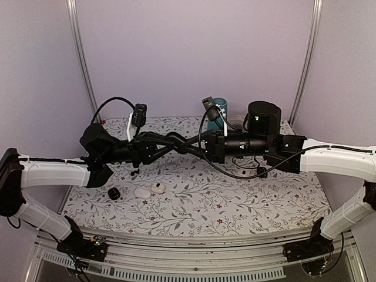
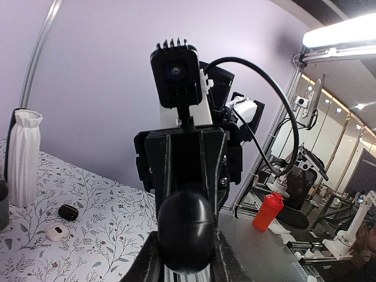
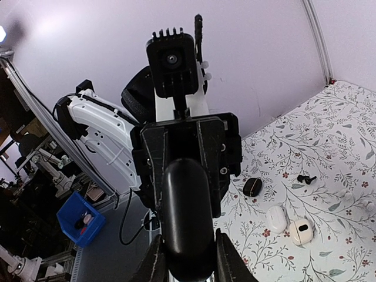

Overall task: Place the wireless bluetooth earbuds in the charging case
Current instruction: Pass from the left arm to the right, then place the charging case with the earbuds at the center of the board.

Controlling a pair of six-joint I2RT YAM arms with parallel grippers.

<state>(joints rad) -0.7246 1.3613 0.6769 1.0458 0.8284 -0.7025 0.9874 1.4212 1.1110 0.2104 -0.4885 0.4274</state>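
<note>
Both arms meet in mid-air above the middle of the floral table. A glossy black oval charging case sits between them, with its lid closed. My left gripper is shut on its sides. From the opposite end my right gripper is shut on the same case, fingers pressed against both flanks. Two tiny black bud-like pieces lie on the cloth far below; I cannot tell whether they are earbuds. No earbud shows in either gripper.
At the table's left front lie a second small black case and two white cases. A teal cup and a black cylinder stand at the back. A white pleated vase stands nearby.
</note>
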